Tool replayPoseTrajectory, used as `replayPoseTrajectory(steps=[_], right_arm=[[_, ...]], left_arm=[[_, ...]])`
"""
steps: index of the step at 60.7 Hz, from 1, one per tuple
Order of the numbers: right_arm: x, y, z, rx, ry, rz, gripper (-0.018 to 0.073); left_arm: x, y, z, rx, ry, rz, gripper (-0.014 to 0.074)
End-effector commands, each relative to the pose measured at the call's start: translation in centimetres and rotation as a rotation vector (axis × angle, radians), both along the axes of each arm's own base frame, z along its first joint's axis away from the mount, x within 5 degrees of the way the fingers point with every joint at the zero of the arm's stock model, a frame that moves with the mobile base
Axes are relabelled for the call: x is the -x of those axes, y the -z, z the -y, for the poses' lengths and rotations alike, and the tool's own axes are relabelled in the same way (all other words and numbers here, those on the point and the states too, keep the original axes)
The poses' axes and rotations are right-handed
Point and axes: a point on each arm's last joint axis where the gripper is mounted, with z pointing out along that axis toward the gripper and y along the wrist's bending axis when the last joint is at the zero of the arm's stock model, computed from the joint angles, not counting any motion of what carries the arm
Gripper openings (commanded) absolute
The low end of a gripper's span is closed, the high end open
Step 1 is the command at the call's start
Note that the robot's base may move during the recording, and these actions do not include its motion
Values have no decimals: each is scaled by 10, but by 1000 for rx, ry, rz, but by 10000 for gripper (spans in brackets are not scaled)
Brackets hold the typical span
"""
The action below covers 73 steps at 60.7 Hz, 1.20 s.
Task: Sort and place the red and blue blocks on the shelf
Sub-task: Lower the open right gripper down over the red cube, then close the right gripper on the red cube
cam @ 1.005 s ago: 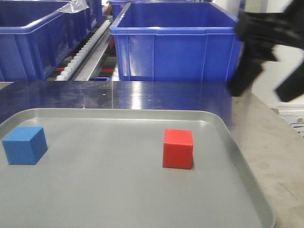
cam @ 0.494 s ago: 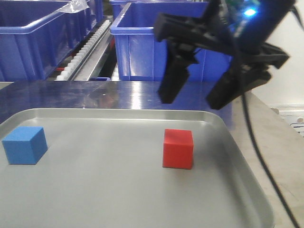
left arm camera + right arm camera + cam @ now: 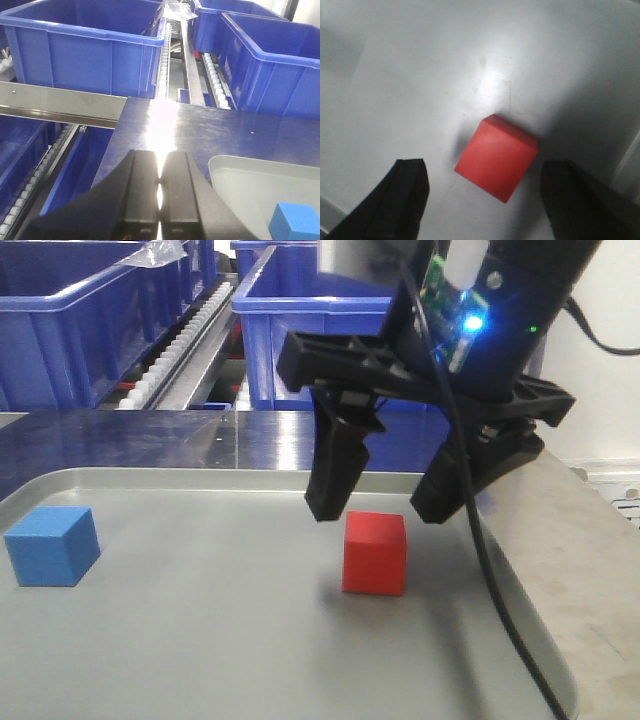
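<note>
The shelf [image 3: 185,335] with its blue tubs [image 3: 290,350] stands beyond the right claw [image 3: 378,506], and the grey tray [image 3: 200,640] spreads beneath it. The step in hand looks like the pick of the red block [image 3: 375,555], so the shelf matters only later. The right claw hangs with its fingers spread wide, tips about level with the block's top, and the block sits on the tray directly below, roughly midway between them. The wrist view shows the block turned at an angle to the line between the fingers, so closing now would probably catch corners. A small wrist twist first, to bring the pads square to two flat faces, should give a firmer hold. Then drop straight down, stopping short of the tray floor, and close low on the block's sides. The left claw [image 3: 159,195] has its fingers nearly closed, holding nothing, over the dark surface beside the tray's corner. The blue block [image 3: 50,545] lies well off to the right claw's left, clear of this pick.
</note>
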Motion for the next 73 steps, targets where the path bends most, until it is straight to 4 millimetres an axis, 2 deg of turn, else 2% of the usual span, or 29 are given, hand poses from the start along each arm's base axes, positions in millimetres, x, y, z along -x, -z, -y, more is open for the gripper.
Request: replayPoseTrajectory(steps=[1,42,62,68,73], right_arm=[[-3,-17,-3,-56,12,51,571],[-14,10,-11,-19,23,7,571],[-16,7,-12,-32,43,7,571],[-18,0,-14,-41,40,15,532],[-19,-7,-16,-46,34,18,442]], left_arm=[[0,7,1,12,13,54,135],[0,7,1,12,13,54,135],[0,7,1,12,13,54,135],[0,7,1,12,13,54,135],[0,7,1,12,13,54,135]])
